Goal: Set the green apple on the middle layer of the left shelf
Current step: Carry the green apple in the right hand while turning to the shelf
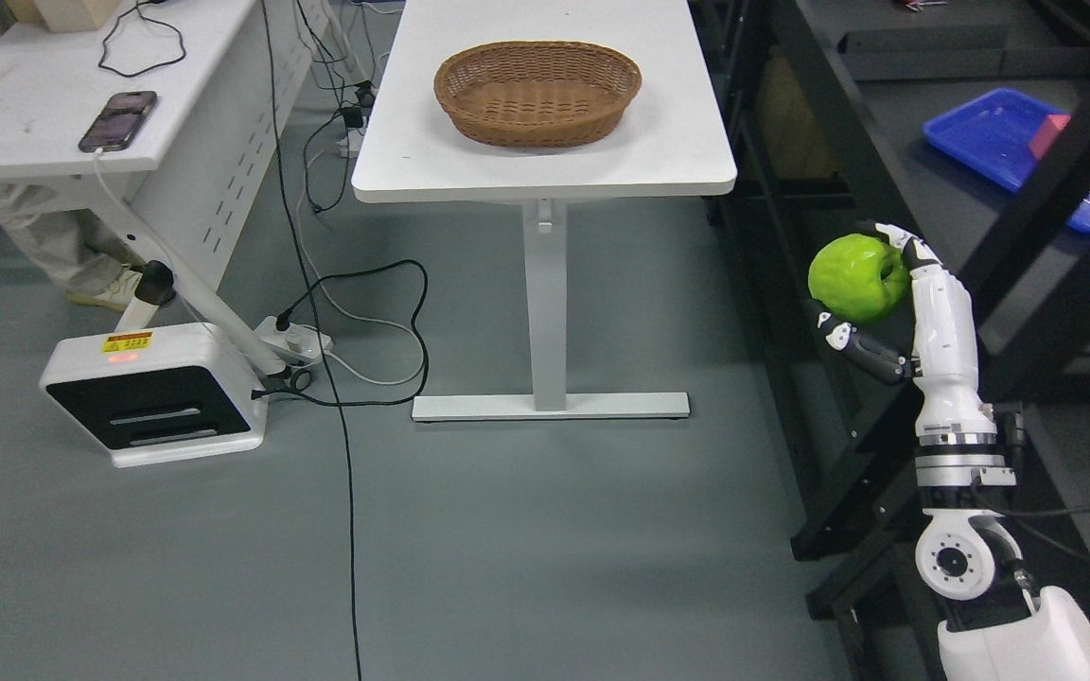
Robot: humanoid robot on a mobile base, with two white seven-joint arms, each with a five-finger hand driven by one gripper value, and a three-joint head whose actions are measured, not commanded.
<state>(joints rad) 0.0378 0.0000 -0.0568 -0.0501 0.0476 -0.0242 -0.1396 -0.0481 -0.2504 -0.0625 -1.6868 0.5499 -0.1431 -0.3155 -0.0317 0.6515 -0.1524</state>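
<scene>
At about three o'clock in the head view, the green apple (pixel 857 277) is held aloft by the right hand (pixel 890 303), well clear of the floor and in front of the dark shelf frame (pixel 1028 203). The fingers (pixel 923 253) are curled over the apple's top and far side while the thumb (pixel 862 348) is pressed in from below, so the fruit is cupped rather than pinched. No left hand is seen.

For the carry to go well, the wrapped grip should be kept firm and the apple brought level over a grey shelf board (pixel 942 113) before any release; the slanted struts of the frame at two o'clock should be cleared by hand and forearm. The fruit is round and likely to roll, so it is best set down gently and away from the board's edge. Which layer counts as the middle one cannot be judged from this view.

One apple is counted. One wicker basket (pixel 537 92) sits at twelve o'clock on one white table (pixel 545 175). One blue tray (pixel 1028 151) lies on the shelf at two o'clock. One phone (pixel 118 120) rests on a second table (pixel 34 142) at ten o'clock.
</scene>
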